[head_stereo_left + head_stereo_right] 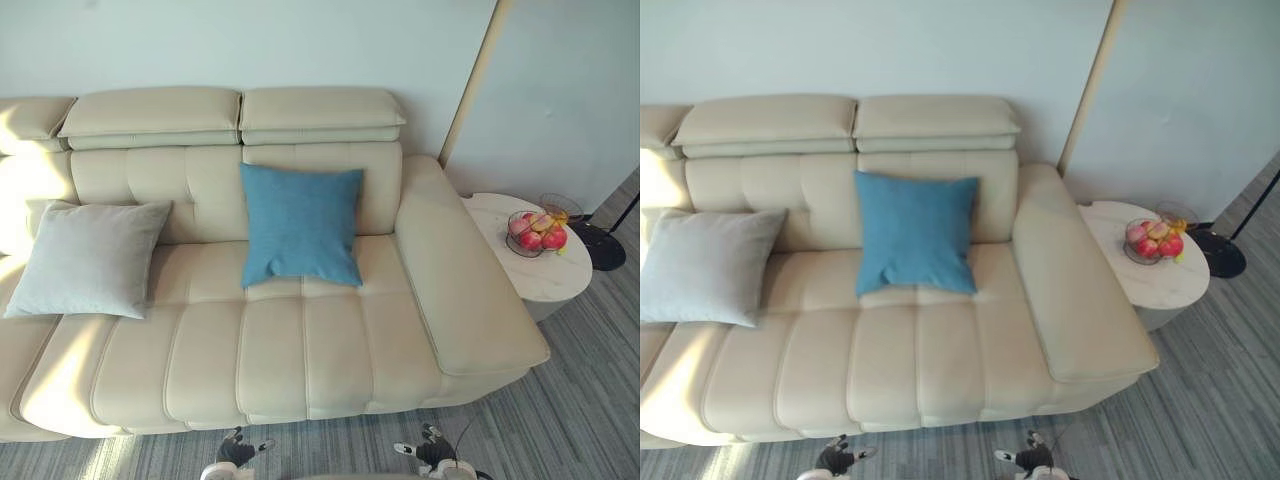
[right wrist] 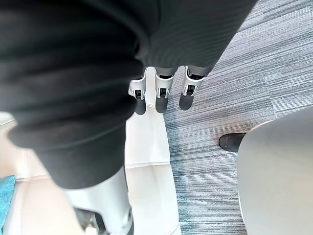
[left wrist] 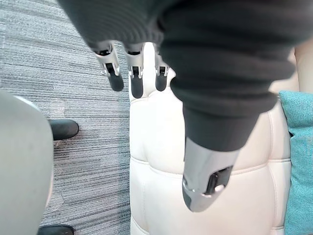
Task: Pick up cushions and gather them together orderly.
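1. The blue cushion (image 1: 302, 225) stood upright on the seat of the cream sofa (image 1: 300, 350), leaning on the backrest near the middle.
2. The grey cushion (image 1: 88, 260) leaned back further to the robot's left on the same seat, well apart from the blue one. Neither hand touched either cushion.
3. The left hand (image 3: 135, 78) was released. Its fingers (image 3: 115, 73) were straight and its thumb (image 3: 205, 181) stood apart, with nothing held. In its wrist view it hung over the sofa's front edge and the grey carpet (image 3: 83, 58).
4. The right hand (image 2: 161, 93) was likewise relaxed and empty, fingers (image 2: 187, 95) straight, over the seat edge and carpet.
5. A round pale side table (image 1: 560, 270) stood just beside the sofa's right armrest, with a wire bowl of fruit (image 1: 537, 233) on it. A black round base (image 1: 603, 245) sat on the floor beyond it.
6. Cut off or hidden:
   - The left wrist view caught a narrow strip of the blue cushion at its frame edge.
   - The grey cushion's outer corner ran off the right eye view.
   - The dark wrist covers blocked much of both wrist views.
   - The sofa's left end ran out of frame.
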